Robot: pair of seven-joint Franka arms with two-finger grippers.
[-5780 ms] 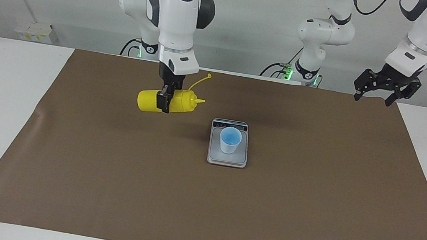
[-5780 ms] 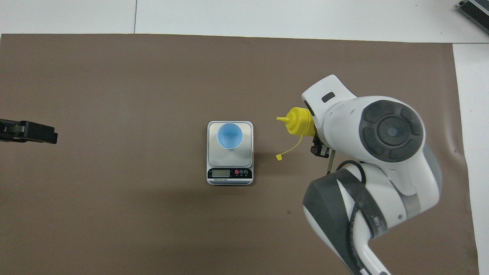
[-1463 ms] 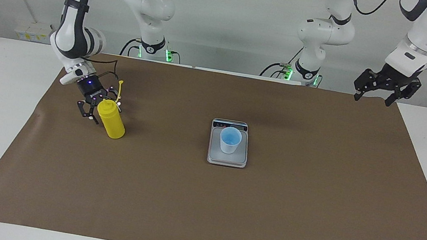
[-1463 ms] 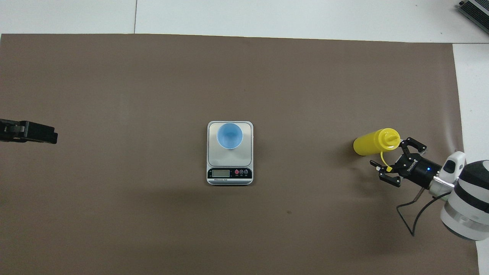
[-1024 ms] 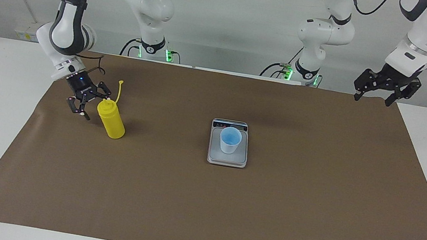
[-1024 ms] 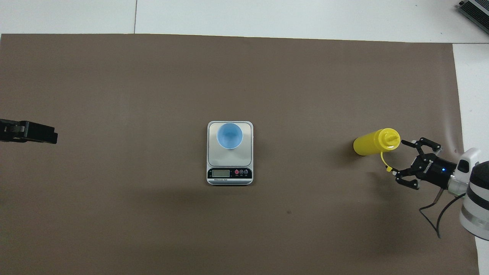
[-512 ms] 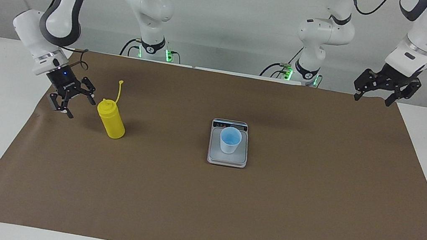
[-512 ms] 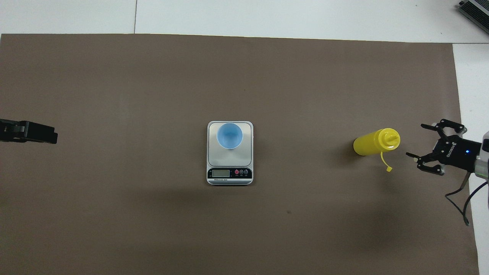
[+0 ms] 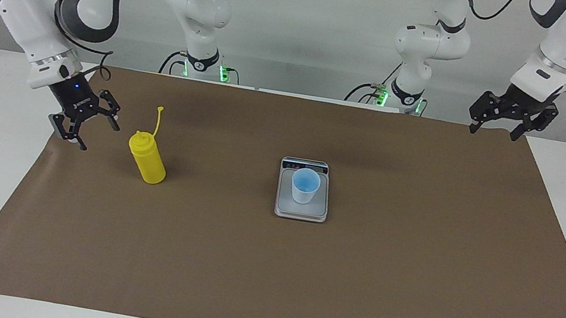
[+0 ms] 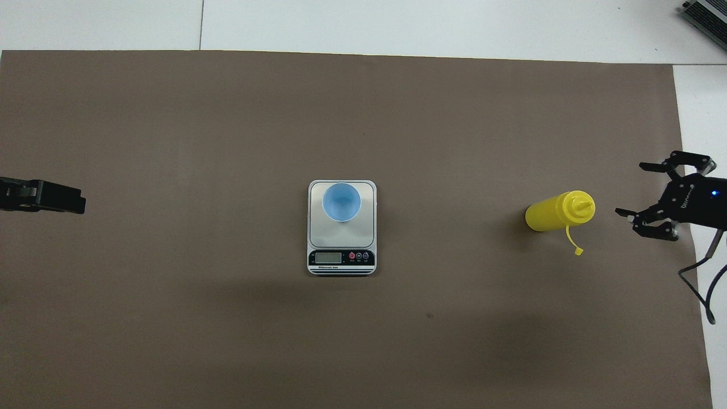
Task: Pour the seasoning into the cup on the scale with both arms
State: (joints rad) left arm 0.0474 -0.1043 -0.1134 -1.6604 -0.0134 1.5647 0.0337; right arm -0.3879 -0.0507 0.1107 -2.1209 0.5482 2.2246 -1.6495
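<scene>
On the scale (image 9: 300, 211) sits the cup (image 9: 305, 185); bottle (image 9: 147, 158) stands upright, well apart. Right gripper (image 9: 87, 131) and left gripper (image 9: 494, 125) both wide, empty. Looks finished, can't confirm any pour.

Cut off by the overhead view's edge: most of the left claw (image 10: 42, 196), only a dark tip showing, fingers impossible to read there. Right claw (image 10: 642, 190) also clipped at its wrist, arm out of that view. Too small to read: digits on the scale (image 10: 341, 227) display. Contents of the cup (image 9: 305, 185) not discernible.
</scene>
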